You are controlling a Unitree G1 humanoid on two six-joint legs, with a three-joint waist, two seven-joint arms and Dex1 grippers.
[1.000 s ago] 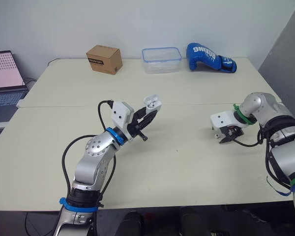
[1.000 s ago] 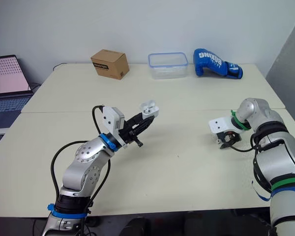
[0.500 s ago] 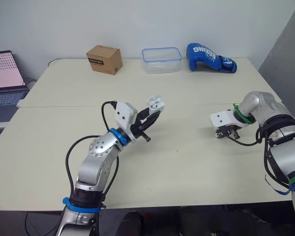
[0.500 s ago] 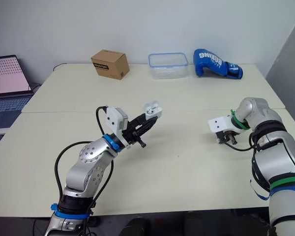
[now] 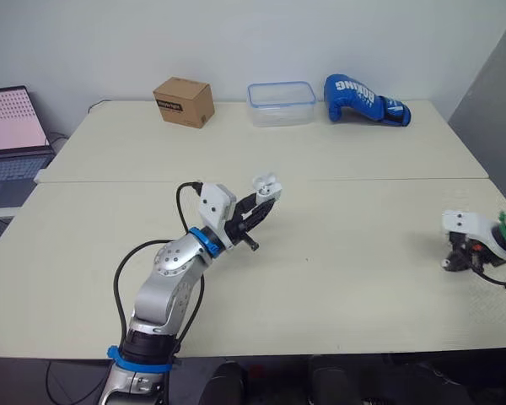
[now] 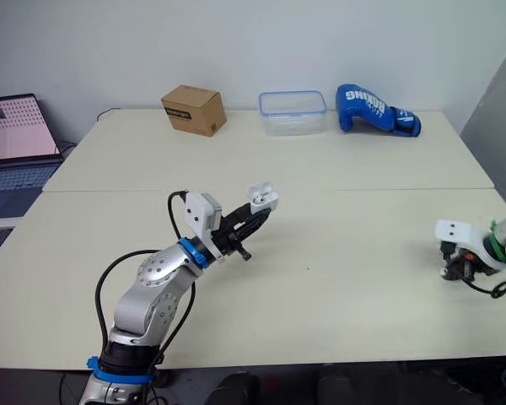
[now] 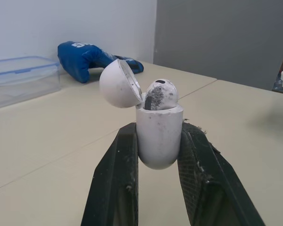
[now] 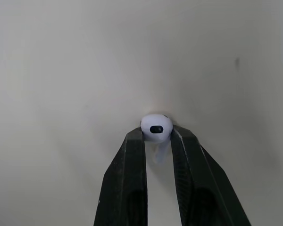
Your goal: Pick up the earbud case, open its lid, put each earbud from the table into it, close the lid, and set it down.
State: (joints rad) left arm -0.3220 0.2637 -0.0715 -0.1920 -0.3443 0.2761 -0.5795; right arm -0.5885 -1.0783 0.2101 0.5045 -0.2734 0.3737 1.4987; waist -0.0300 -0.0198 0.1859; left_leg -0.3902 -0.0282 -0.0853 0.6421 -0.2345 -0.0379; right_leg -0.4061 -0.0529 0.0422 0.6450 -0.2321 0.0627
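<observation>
The white earbud case is held above the table's middle left, and my left gripper is shut on its body. The case's lid is tipped open, and one earbud sits in the case. Near the table's right edge, my right gripper is low over the surface. It is shut on a second white earbud, pinched between its fingertips with the stem pointing back between the fingers.
Along the table's far edge stand a cardboard box, a clear plastic container with a blue rim and a blue boxing glove. A laptop sits off the table's left side.
My right gripper has shut on the earbud and moved to the right, toward the table's right edge. My left gripper has shifted slightly with the open case.
</observation>
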